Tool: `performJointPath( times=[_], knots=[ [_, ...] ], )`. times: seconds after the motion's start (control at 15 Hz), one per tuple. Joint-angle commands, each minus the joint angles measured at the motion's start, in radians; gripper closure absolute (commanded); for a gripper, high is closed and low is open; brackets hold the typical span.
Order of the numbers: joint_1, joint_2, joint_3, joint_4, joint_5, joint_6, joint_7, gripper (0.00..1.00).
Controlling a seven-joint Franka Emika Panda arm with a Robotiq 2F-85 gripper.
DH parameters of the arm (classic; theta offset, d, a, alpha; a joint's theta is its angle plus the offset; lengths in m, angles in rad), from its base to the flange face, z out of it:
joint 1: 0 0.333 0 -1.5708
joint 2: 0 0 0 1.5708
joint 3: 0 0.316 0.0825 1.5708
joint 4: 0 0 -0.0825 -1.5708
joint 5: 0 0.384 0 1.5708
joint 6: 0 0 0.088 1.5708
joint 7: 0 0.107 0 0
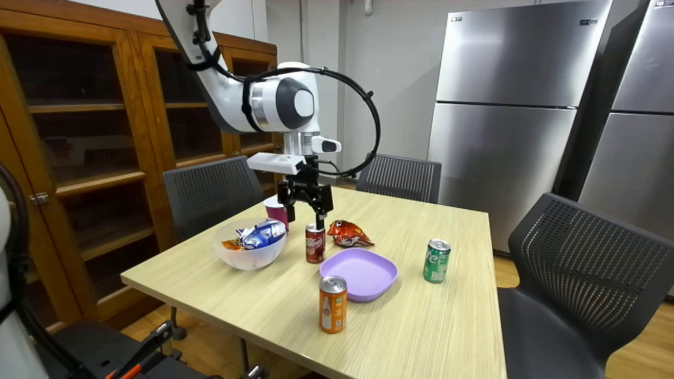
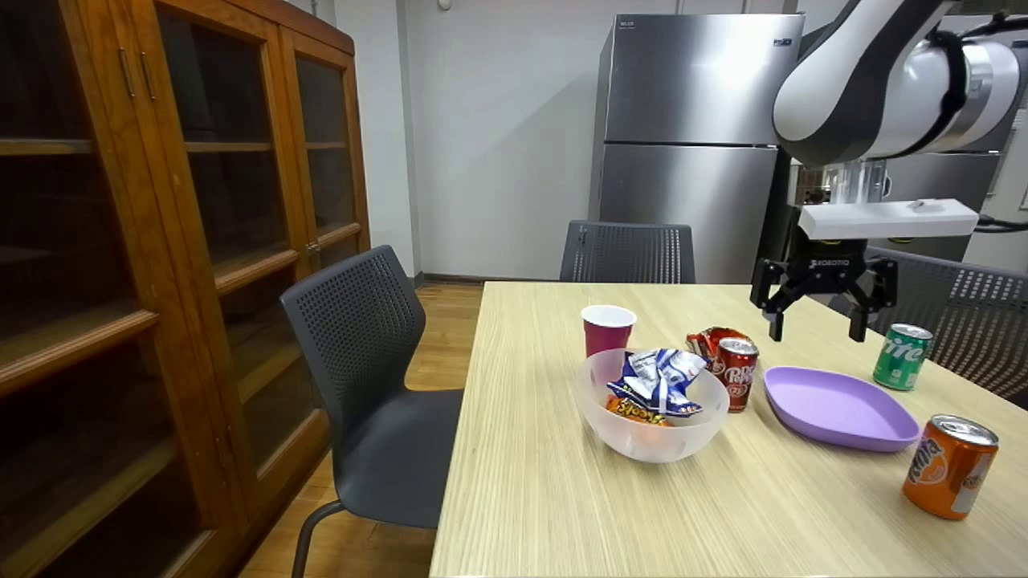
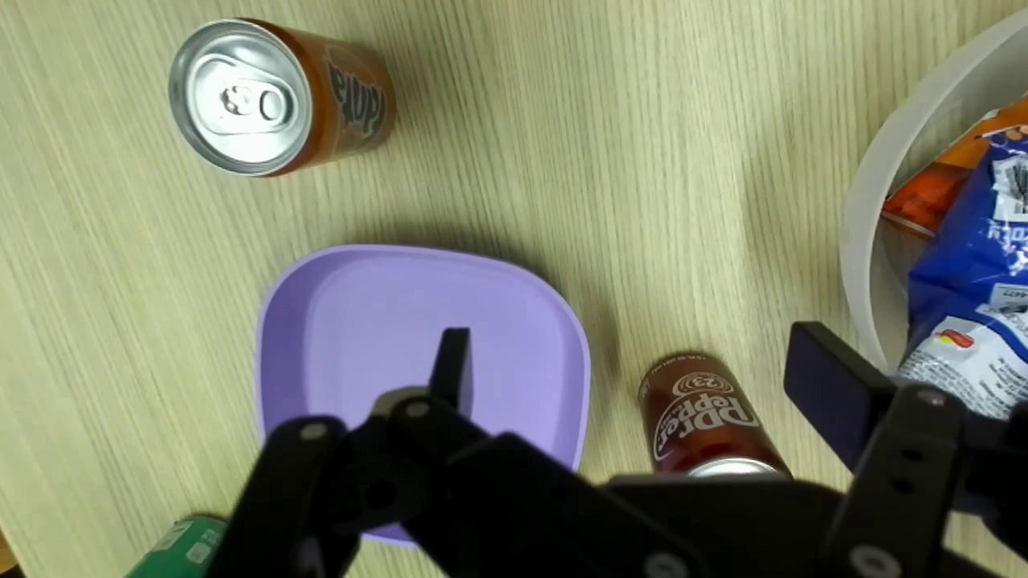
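Observation:
My gripper (image 1: 305, 219) is open and empty above the table. It also shows in an exterior view (image 2: 817, 331) and the wrist view (image 3: 638, 361). A dark red Dr Pepper can (image 1: 315, 248) stands upright below it; in the wrist view the can (image 3: 707, 413) lies between the spread fingers, its top partly hidden by the gripper. A purple square plate (image 1: 359, 271) lies beside the can and under one finger in the wrist view (image 3: 418, 313). A frosted bowl (image 2: 642, 440) holds a blue snack bag (image 2: 660, 377) and an orange packet (image 2: 634, 409).
An orange Fanta can (image 1: 333, 310) stands near the plate. A green can (image 1: 436, 263) stands on the plate's far side. A red snack bag (image 1: 348, 234) lies behind the Dr Pepper can. A magenta cup (image 2: 608, 333) stands behind the bowl. Chairs (image 1: 590, 273) surround the table (image 1: 410, 326).

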State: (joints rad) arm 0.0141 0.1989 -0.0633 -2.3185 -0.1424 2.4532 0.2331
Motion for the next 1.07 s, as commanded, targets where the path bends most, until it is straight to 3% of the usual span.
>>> performJointPath(
  times=[0.0, 1.0],
  knots=[
    [0.017, 0.081, 0.005, 0.083, 0.005, 0.001, 0.047, 0.0],
    [0.084, 0.342, -0.024, 0.365, 0.004, -0.03, 0.13, 0.0]
  ],
)
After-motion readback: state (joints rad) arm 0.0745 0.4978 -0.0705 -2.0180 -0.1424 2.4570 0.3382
